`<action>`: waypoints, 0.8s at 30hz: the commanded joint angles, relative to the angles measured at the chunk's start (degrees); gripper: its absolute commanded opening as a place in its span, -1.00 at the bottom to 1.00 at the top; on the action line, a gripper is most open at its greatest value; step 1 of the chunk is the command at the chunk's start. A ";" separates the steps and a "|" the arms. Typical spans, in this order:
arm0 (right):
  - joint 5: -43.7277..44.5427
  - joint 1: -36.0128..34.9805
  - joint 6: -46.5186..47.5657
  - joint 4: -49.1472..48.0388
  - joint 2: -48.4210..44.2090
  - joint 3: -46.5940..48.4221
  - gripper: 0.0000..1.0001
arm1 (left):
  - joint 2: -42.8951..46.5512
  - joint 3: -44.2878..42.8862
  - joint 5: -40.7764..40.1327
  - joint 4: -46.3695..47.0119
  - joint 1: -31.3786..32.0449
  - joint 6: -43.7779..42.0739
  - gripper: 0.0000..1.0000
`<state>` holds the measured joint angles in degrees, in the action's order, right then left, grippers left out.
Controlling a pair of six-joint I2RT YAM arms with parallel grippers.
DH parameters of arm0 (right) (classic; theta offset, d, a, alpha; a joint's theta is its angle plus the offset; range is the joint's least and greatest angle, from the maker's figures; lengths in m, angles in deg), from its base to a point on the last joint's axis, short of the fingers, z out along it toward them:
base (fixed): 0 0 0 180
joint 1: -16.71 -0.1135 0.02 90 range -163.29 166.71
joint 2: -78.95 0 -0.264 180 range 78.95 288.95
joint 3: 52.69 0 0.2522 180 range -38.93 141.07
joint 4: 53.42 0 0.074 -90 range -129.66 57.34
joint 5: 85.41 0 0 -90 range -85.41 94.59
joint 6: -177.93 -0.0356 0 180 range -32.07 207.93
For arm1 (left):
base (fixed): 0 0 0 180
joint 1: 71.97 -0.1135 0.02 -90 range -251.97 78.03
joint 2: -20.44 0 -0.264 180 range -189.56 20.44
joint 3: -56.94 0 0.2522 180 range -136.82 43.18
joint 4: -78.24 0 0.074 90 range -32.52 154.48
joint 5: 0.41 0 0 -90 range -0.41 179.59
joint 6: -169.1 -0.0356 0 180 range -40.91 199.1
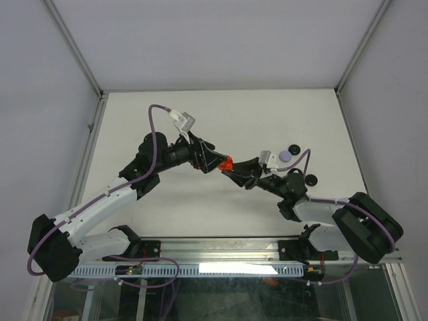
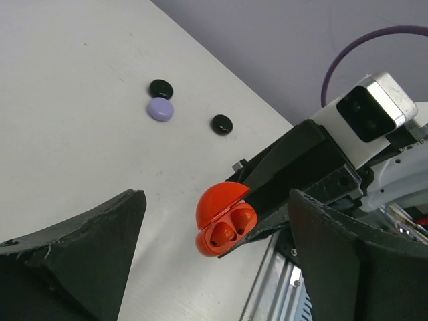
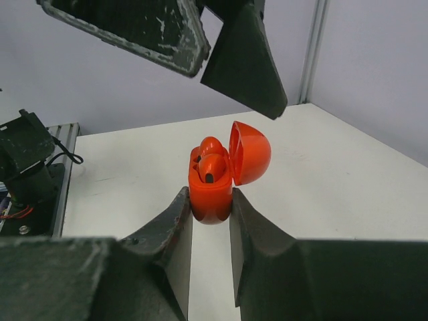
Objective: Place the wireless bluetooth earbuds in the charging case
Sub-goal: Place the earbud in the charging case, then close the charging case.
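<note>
A red charging case [image 3: 210, 204] is held above the table with its domed lid [image 3: 251, 150] hinged open. My right gripper [image 3: 209, 194] is shut on the case's lower body. Two red earbuds [image 3: 212, 167] sit in its wells, also seen from the left wrist as earbuds [image 2: 233, 225] inside the case [image 2: 212, 244]. In the top view the case [image 1: 227, 162] hangs mid-table between both arms. My left gripper [image 2: 215, 200] is open, its fingers [image 3: 244, 60] spread wide just above the case and touching nothing. The left gripper [image 1: 215, 160] faces the right gripper [image 1: 232, 171] tip to tip.
A lavender round case [image 1: 285, 155] and a black round one [image 1: 293, 148] lie together at the right back of the table. Another black round one [image 1: 310, 179] lies nearer the right arm. A metal rail [image 1: 221, 251] runs along the near edge; enclosure walls surround the table.
</note>
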<state>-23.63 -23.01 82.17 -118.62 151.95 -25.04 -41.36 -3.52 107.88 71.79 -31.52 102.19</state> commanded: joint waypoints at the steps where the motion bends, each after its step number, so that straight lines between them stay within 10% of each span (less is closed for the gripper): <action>1: -3.95 0.61 -3.18 -2.31 -1.39 2.60 -1.00 | -2.91 1.04 13.57 7.78 -2.87 7.03 0.79; 24: -9.30 3.07 -12.61 -1.89 3.33 4.55 -1.00 | -5.60 3.59 30.12 23.99 -4.52 14.81 0.50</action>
<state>-32.38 -20.23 71.22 -119.32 154.72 -22.73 -50.43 -0.41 135.35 90.61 -35.42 116.26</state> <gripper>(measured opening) 0.256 0.754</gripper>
